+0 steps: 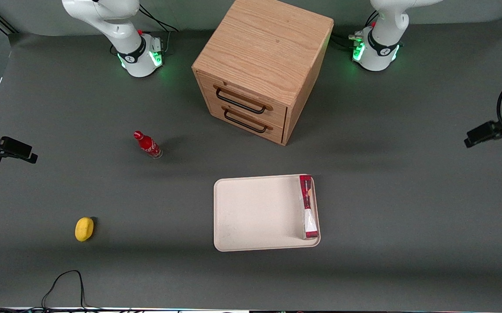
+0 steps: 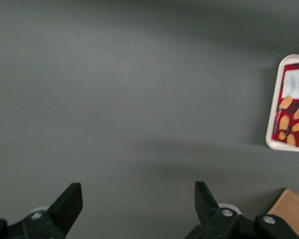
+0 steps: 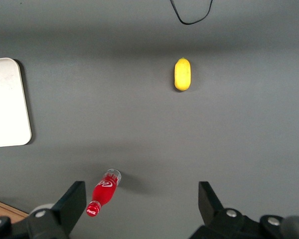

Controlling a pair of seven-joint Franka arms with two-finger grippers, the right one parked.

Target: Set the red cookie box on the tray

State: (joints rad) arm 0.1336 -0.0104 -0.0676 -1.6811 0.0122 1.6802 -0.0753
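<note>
Pincer [image 2: 135,204] gapes over bare table; red cookie box [image 1: 307,207] on tray [image 1: 255,213].

White arms – green-lit bases, black cables; gripper [image 2: 135,206] has black wedge fingers.

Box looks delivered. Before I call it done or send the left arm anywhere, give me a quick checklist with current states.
1. Red cookie box inside the tray rim: ok, standing on its long edge against the wall toward the working arm's end.
2. Box lying flat: not ok, it leans on the rim.
3. Left gripper released: ok, jaws open, nothing between them.
4. Gripper away from tray: ok, over bare table.
5. Drawer cabinet drawers closed: ok.
</note>
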